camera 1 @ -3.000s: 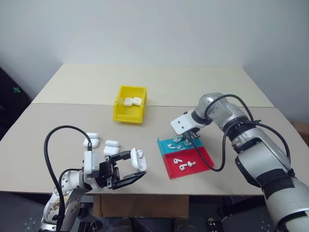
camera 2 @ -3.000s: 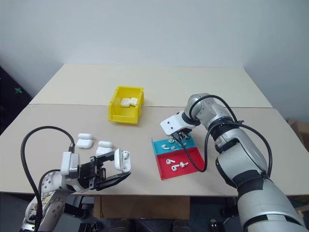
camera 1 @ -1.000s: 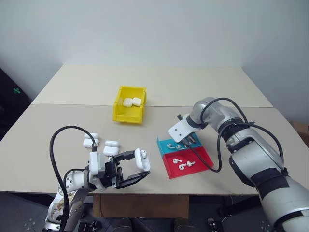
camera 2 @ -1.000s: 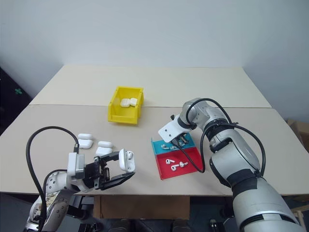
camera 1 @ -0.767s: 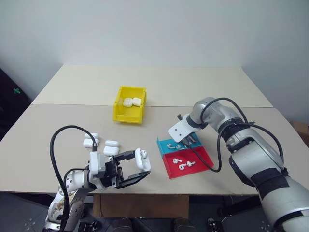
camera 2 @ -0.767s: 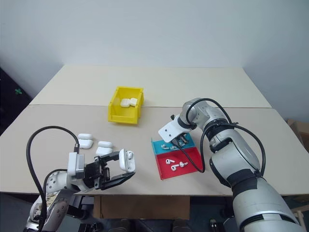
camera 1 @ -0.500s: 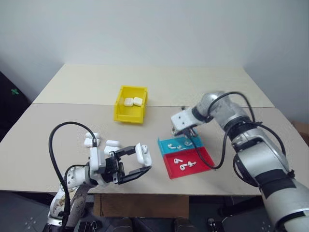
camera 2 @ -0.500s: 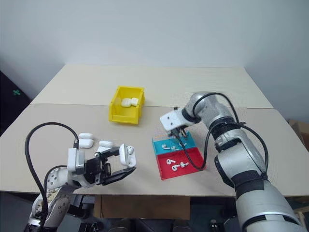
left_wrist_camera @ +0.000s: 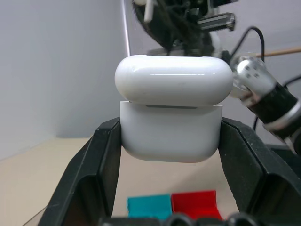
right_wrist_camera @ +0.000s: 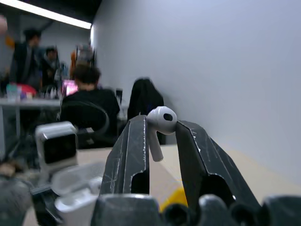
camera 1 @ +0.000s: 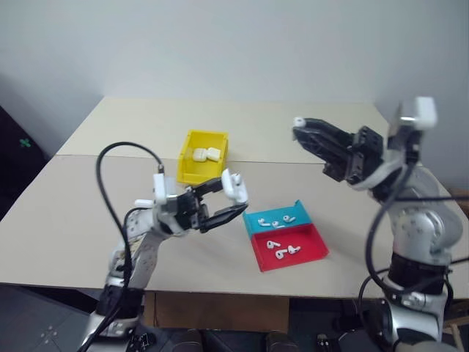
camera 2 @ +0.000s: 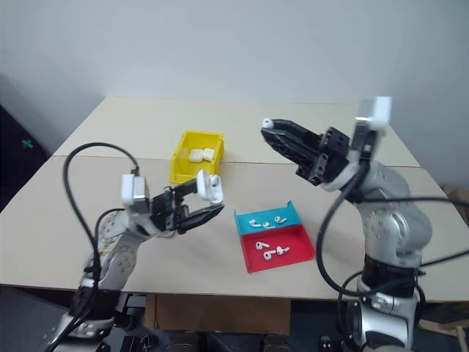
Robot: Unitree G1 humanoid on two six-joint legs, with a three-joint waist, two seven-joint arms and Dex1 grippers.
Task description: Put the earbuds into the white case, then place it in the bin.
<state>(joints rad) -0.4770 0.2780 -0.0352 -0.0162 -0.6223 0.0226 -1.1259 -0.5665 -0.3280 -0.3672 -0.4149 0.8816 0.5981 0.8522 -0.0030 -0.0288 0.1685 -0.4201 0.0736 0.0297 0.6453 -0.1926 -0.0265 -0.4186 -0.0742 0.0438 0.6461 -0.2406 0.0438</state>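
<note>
One earbud [right_wrist_camera: 158, 123] was pinched by its stem between the fingertips of the right gripper [camera 2: 272, 127], raised in the air above the table's far half. The white case [camera 1: 234, 186], its lid hinged open, was clamped between the two fingers of the left gripper [camera 1: 233, 201], held aloft over the table's middle, in front of the bin [camera 1: 187, 166]. That yellow bin stood near the table's centre seam and held two closed white cases [camera 1: 204, 154] side by side. Toward the near right part of the table [camera 1: 146, 125] lay a blue tray [camera 1: 258, 220] with three earbuds [camera 1: 278, 220] and, touching it on the near side, a red tray [camera 1: 311, 249] with three earbuds [camera 1: 281, 248]. In the right wrist view, people [right_wrist_camera: 87, 96] sat blurred in the background.
</note>
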